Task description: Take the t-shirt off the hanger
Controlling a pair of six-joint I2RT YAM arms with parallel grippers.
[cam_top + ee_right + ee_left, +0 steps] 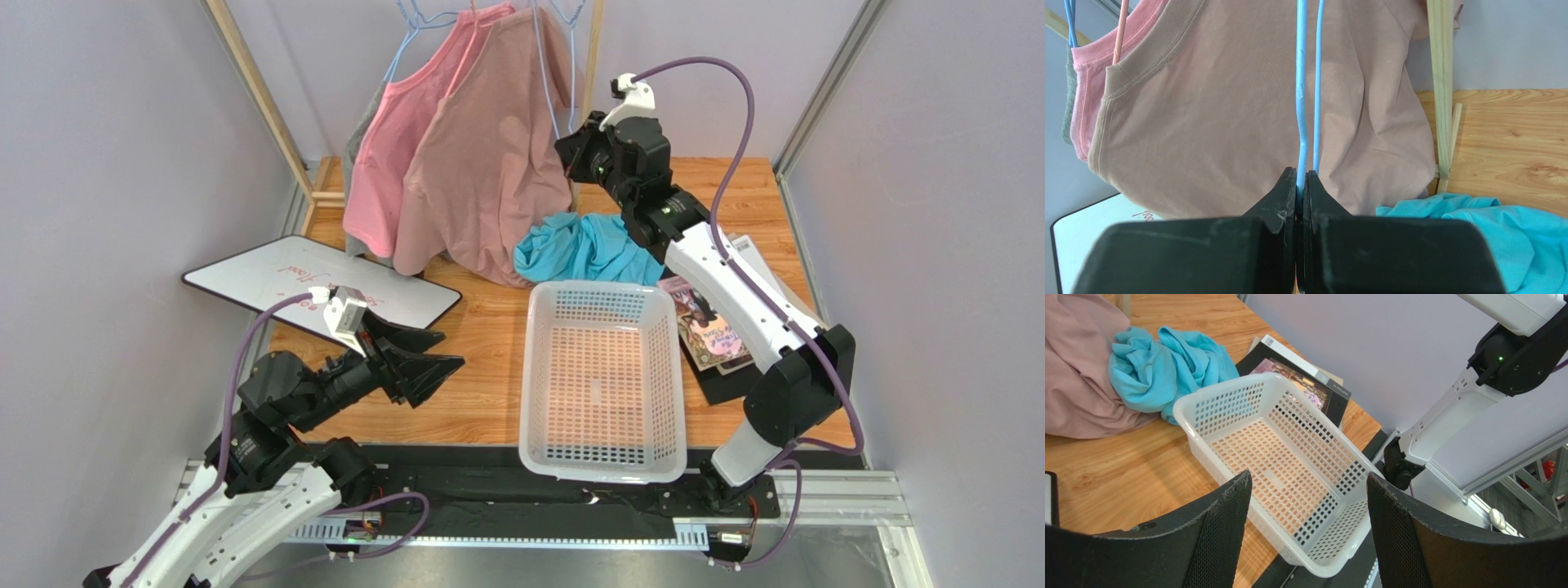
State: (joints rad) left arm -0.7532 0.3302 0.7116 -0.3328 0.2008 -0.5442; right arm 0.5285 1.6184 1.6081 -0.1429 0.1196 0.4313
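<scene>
A wooden bench (491, 355) inside pale lilac walls is carrying a white basket (601, 288). The t-shirt (586, 249) is lying crumpled on the bench just behind the basket, apparently free already. The left end effector (1308, 478) is hovering left of the basket, fingers spread, holding nothing. Behind the basket, the right end effector (1302, 180) is pinching the hanger (1299, 110) wire. This is probably the closing step, and next is letting the wire go. Only the right wrist view is showing that pinch. The overhead and right wrist views are showing shirt and hanger apart.
</scene>
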